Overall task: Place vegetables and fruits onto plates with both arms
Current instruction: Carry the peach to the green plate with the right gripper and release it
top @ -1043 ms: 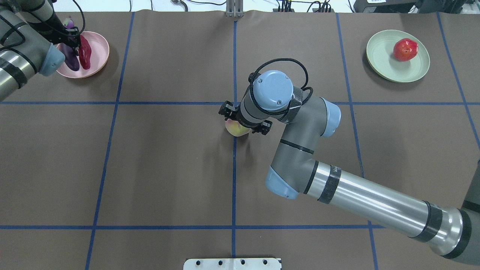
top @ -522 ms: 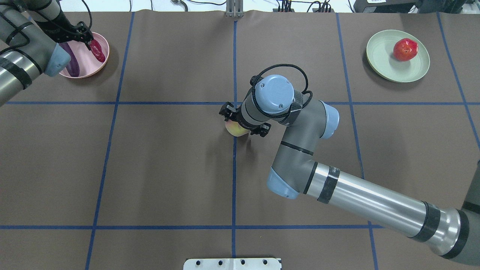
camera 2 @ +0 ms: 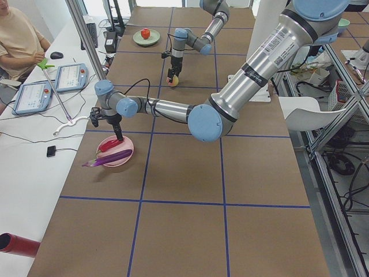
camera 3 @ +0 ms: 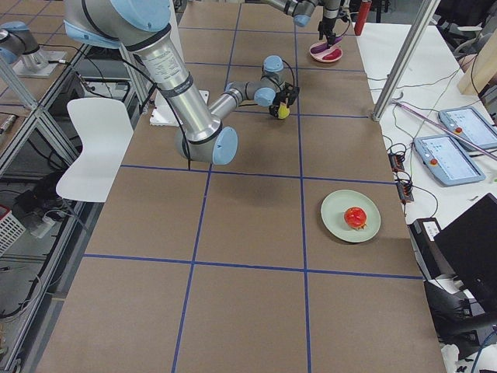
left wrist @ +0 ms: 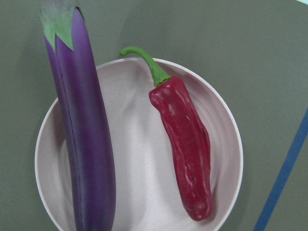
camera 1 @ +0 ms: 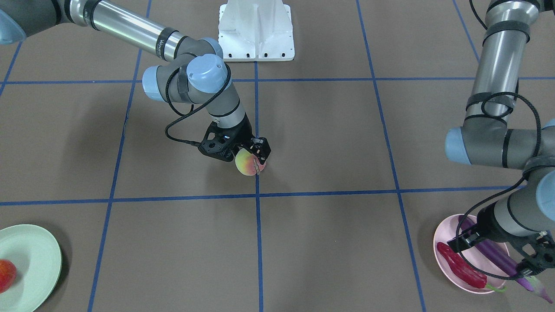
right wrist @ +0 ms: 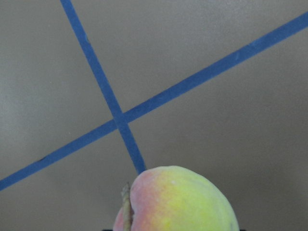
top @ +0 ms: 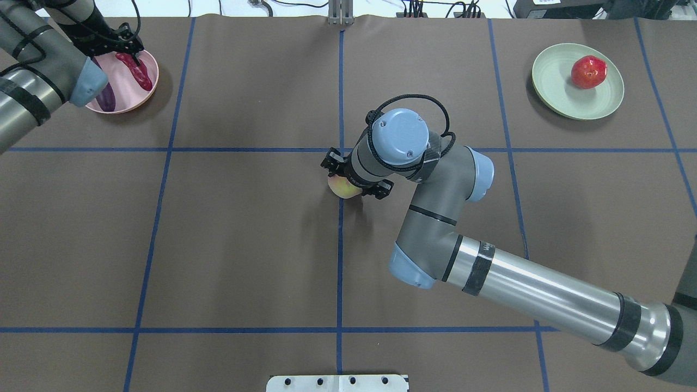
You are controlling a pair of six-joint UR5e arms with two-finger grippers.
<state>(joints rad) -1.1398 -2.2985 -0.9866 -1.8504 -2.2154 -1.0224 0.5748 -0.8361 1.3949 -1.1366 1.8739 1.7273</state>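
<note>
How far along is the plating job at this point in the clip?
Done: eggplant and chili lie on the pink plate; pomegranate sits on the green plate. In hand: the right gripper holds the peach at mid-table. Remaining: carrying the peach to a plate, likely the green one, and letting go.

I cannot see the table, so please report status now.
Right gripper shut on peach, mid-table. Left gripper over pink plate, holding nothing; eggplant, chili lie there. Nothing blocks way to green plate.
</note>
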